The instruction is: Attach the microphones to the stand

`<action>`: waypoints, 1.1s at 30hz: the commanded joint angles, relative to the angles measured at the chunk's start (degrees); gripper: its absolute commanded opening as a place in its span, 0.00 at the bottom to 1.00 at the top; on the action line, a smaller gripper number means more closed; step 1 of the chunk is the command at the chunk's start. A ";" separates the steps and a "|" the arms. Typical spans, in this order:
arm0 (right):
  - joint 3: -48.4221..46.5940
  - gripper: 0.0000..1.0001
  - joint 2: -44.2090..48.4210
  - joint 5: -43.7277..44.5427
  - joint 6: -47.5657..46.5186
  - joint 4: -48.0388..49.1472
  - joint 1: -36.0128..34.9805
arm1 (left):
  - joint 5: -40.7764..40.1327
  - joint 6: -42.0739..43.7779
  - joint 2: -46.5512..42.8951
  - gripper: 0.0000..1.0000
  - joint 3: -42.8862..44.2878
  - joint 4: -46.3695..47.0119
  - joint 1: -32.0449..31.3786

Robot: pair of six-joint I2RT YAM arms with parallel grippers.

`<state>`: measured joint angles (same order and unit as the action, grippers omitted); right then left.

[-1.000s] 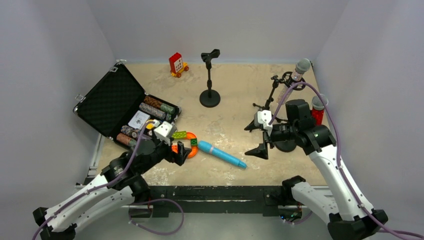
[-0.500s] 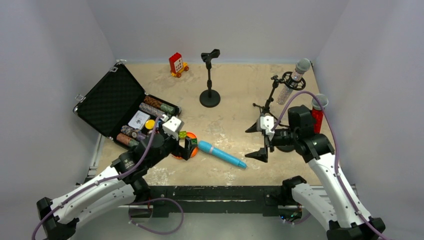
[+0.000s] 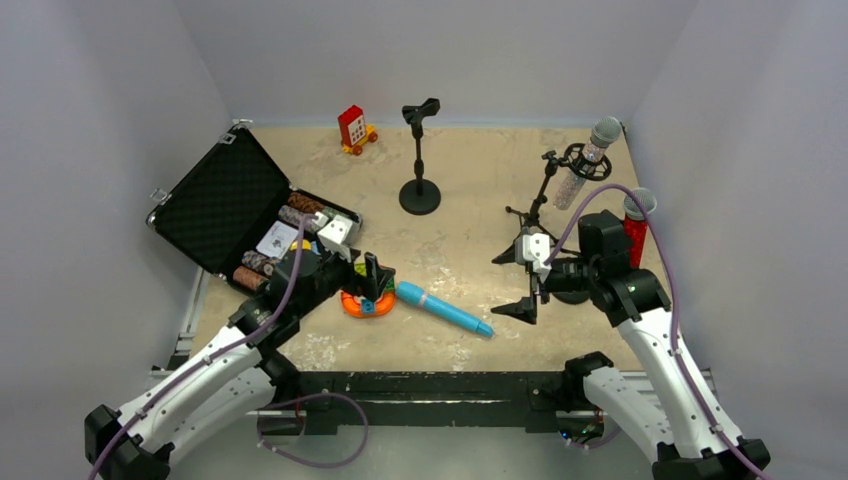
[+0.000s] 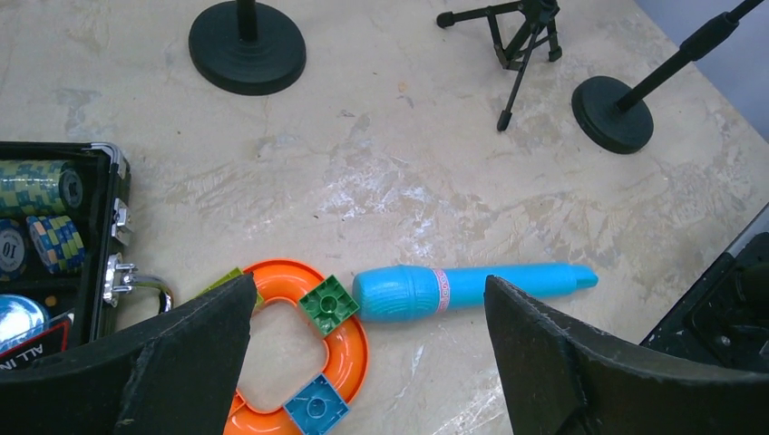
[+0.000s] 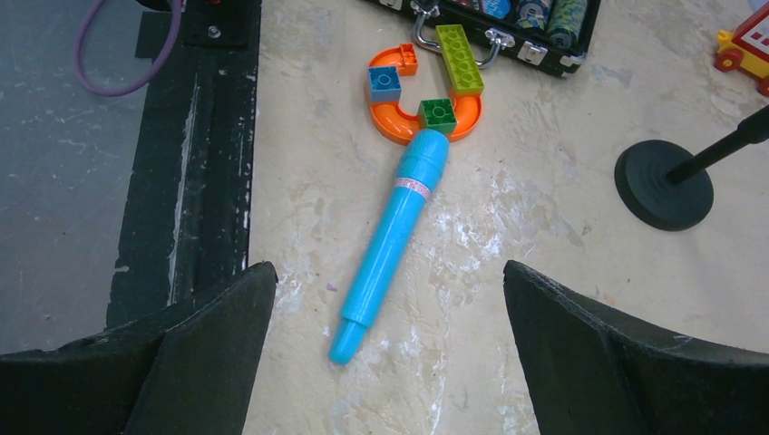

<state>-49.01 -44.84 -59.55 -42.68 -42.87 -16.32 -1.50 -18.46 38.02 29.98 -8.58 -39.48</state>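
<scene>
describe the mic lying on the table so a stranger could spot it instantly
Find the open black case on the table's left; off its near right corner sits an orange curved track. The light-blue microphone lies flat beside that track, its thin end pointing right. Unlike the silver glitter mic and red glitter mic held up at the right, it is plain and lying down.

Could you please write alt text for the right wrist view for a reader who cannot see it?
A light-blue microphone lies flat on the beige table, its thick end against an orange track piece carrying toy bricks. The right pincer hangs open above it, and a round black stand base sits to the right.
</scene>
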 commanded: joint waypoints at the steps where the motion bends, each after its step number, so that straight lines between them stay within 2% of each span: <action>1: 0.15 0.99 0.87 -1.09 -1.52 -0.12 0.23 | 4.79 -0.33 3.17 0.99 2.80 4.15 1.51; 11: 0.41 0.99 0.96 -0.77 -2.28 -0.28 0.23 | 6.68 1.23 11.56 0.99 9.13 4.84 3.00; 33: 0.41 0.99 0.32 -0.48 -3.29 -0.97 0.24 | 9.60 4.81 18.38 0.99 17.66 3.96 4.09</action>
<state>-48.82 -44.84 -59.51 -44.95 -43.33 -16.32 6.63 -15.29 56.16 44.95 -6.83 -35.94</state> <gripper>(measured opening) 0.985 0.992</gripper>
